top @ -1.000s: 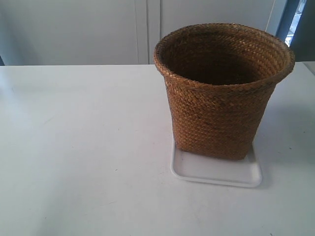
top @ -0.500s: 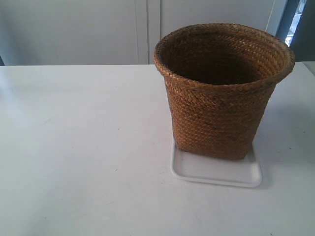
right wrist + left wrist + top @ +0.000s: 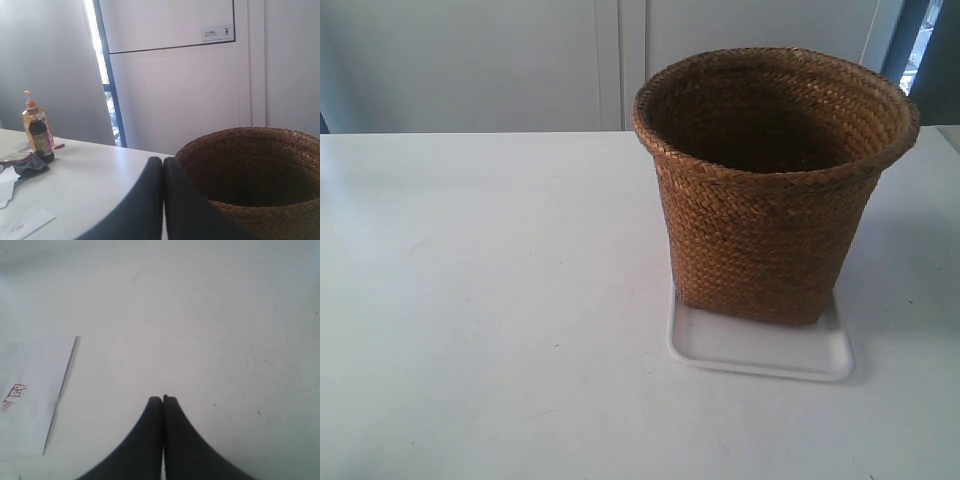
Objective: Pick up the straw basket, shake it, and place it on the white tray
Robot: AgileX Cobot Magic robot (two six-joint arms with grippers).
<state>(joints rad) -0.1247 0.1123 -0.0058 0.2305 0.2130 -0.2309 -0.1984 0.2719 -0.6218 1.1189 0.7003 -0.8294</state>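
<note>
The straw basket (image 3: 770,190) stands upright on the white tray (image 3: 760,350) at the right of the table in the exterior view. Its base covers the tray's far part; the near strip shows bare. Neither arm appears in the exterior view. My right gripper (image 3: 163,160) is shut with nothing between its fingers, close beside the straw basket (image 3: 255,170) and level with its braided rim. My left gripper (image 3: 163,399) is shut and empty over bare white table, away from the basket.
The white table (image 3: 490,300) spreads to the left of the basket. A sheet of paper (image 3: 25,400) with a red stamp lies by the left gripper. A pump bottle (image 3: 37,130), a dark cloth (image 3: 30,165) and papers sit on the table in the right wrist view.
</note>
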